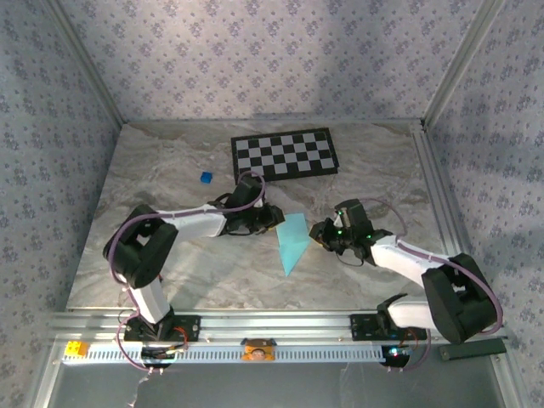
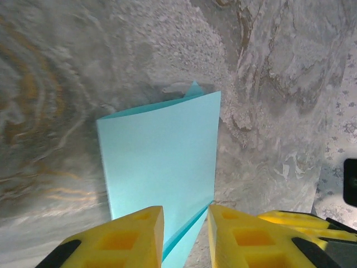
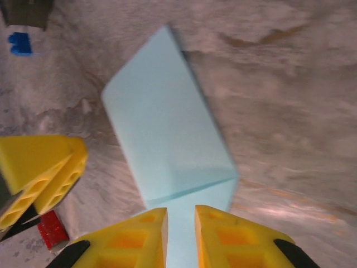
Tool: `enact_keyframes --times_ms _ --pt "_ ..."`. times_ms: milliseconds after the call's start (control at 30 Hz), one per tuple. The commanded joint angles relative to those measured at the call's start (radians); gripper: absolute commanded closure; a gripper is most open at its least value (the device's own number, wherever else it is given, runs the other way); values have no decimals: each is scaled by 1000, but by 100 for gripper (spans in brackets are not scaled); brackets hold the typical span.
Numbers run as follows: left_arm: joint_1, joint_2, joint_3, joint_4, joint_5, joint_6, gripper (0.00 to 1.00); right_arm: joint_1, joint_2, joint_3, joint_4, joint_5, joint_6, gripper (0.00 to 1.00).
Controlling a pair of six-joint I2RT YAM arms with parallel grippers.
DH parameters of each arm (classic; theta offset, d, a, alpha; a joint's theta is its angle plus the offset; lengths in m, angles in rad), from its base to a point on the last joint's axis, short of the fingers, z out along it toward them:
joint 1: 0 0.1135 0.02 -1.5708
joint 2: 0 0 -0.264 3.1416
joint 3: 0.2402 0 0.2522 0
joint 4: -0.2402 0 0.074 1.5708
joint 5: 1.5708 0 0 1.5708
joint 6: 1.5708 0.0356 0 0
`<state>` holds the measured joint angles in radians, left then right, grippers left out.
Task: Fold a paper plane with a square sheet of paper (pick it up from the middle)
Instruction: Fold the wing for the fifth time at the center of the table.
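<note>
Top external view: on the marbled desk (image 1: 170, 263), the light-blue sheet of paper (image 1: 291, 240) lies folded in the middle between the two arms. It forms a slim pointed shape with its tip at 6 o'clock, towards the arm bases, and its broad end at 12 o'clock. The right gripper (image 1: 320, 231) sits at the paper's 3 o'clock edge. A little farther back, the left gripper (image 1: 272, 218) sits at the paper's 10 o'clock corner.

In the left wrist view the two yellow fingers (image 2: 134, 240) stand a little apart. The folded edge of the paper runs down into the gap between them and shows two layers. The rest of the sheet stretches away towards 12 o'clock, and a small point peeks up behind its far edge.

In the right wrist view the fingers (image 3: 234, 240) stand narrowly apart, with the near end of the paper lying in the gap. A crease crosses the sheet just beyond the fingertips, and the paper runs on towards 11 o'clock. The other arm's yellow fingers sit at 9 o'clock.

Farther back in the top view, a small blue cube (image 1: 206, 178) sits at the paper's 10 o'clock, well apart from it. Beyond that, at 12 o'clock, a black-and-white checkerboard (image 1: 285, 154) lies flat near the back wall.
</note>
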<state>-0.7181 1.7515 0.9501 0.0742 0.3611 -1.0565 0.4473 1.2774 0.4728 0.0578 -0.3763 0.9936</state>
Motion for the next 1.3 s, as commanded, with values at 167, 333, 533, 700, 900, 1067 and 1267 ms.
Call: enact_keyframes --times_ms 167,333,533,700,900,1067,1267 --pt "-20 98 76 -38 14 -24 80 -23 -33 6 -86 -45 -109 79" --pt "-21 127 74 -59 6 -14 81 -29 -39 5 -82 -59 -131 78" --pt "-26 139 45 -61 20 4 83 -43 -32 19 -106 -80 -159 74" --pt "-27 157 29 -73 45 50 83 -75 4 29 -128 -121 -168 66" --pt "-27 174 27 -68 75 90 83 -86 78 55 -121 -192 -176 62" --pt "-27 184 56 -94 78 118 84 -81 129 81 -128 -210 -171 62" --pt "-27 190 69 -106 76 124 84 -78 162 95 -155 -190 -155 62"
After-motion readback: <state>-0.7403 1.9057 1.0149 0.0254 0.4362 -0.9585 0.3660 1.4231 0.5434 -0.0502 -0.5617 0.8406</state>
